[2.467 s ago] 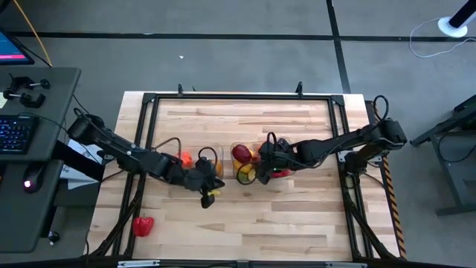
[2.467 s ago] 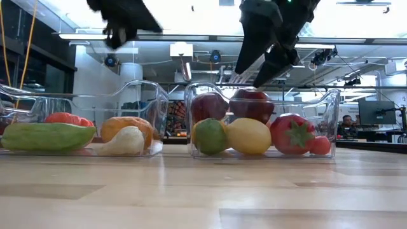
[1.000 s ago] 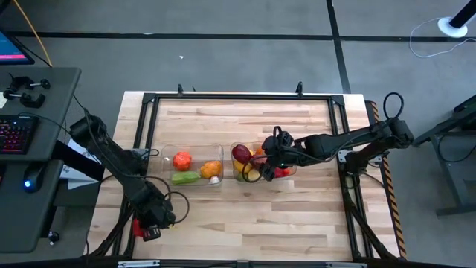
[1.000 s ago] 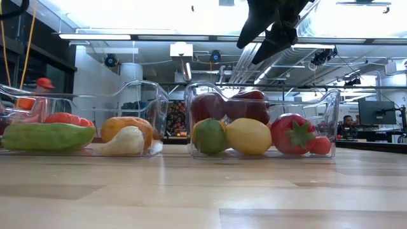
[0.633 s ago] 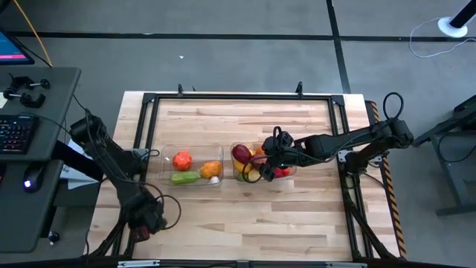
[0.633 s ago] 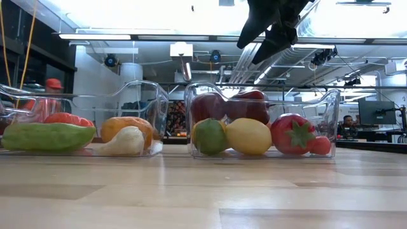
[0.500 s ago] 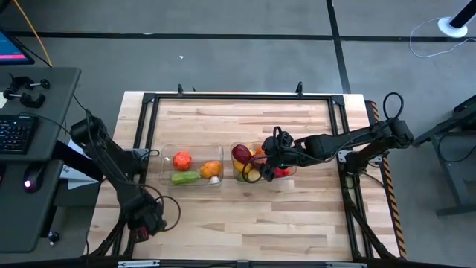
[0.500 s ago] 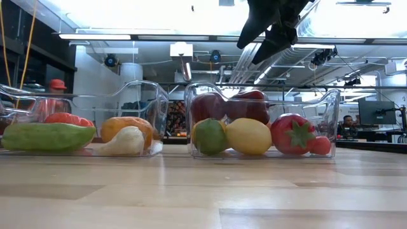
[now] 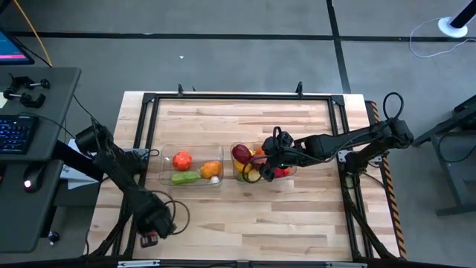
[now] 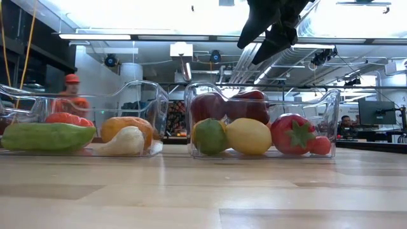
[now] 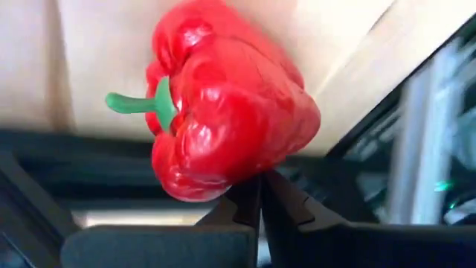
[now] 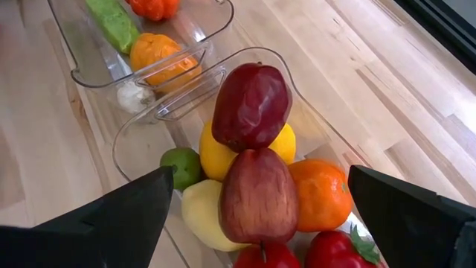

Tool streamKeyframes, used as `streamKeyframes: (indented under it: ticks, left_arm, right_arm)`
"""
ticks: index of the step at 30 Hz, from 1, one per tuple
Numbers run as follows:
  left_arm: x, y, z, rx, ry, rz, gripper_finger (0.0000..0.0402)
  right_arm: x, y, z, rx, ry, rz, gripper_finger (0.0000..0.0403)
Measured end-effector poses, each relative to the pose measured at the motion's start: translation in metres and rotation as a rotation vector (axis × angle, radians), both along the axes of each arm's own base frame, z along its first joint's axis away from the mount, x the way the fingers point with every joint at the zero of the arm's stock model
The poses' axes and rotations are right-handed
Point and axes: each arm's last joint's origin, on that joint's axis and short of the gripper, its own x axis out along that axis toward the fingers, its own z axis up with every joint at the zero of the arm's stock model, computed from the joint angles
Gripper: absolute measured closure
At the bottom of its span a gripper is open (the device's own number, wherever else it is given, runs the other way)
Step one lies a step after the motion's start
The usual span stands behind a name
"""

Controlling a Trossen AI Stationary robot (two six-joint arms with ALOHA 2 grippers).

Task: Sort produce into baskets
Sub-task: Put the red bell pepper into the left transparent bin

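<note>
A red bell pepper with a green stem hangs from my left gripper above the table's near left corner. My left gripper is shut on it and slants down. The left basket holds a tomato, an orange piece, a green cucumber and a white garlic. The right basket holds maroon apples, a lemon, a lime and red pieces. My right gripper hangs open above it, touching nothing. My left gripper's shut fingertips come slanting down from above at the lower lobe of the pepper's body. The pepper's bulge covers the tips. The pepper is held up off the wood.
Black frame rails run round the tabletop. A side desk with a keyboard stands left of the table. Bare wood lies between the baskets and the near edge. A person in an orange cap shows far behind.
My left gripper has sunk and swept from near the baskets out to the near left corner, closing on the red pepper. My right gripper has kept still, open above the right basket.
</note>
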Motion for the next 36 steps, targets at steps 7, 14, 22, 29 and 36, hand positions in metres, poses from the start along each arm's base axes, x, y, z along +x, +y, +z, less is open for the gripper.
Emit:
streamKeyframes:
  ticks: [7, 14, 22, 29, 36]
  left_arm:
    - [0.041, 0.014, 0.012, 0.03, -0.317, -0.013, 0.0401]
    - [0.081, 0.029, 0.02, 0.019, -0.59, 0.005, 0.0401]
    - [0.086, 0.027, 0.062, -0.099, -0.676, 0.073, 0.0401]
    - [0.056, 0.001, 0.063, 0.055, -0.665, 0.252, 0.0372]
    - [0.055, 0.001, 0.066, 0.16, -0.734, 0.478, 0.0263]
  right_arm:
    - [0.0, 0.0, 0.0, 0.0, 0.001, 0.003, 0.0006]
    - [0.0, 0.0, 0.0, -0.004, 0.003, 0.009, 0.0006]
    - [0.0, 0.0, 0.0, -0.004, 0.003, 0.009, 0.0006]
    - [0.0, 0.0, 0.0, -0.005, 0.007, 0.009, 0.0006]
    - [0.0, 0.0, 0.0, -0.011, 0.011, 0.014, 0.0006]
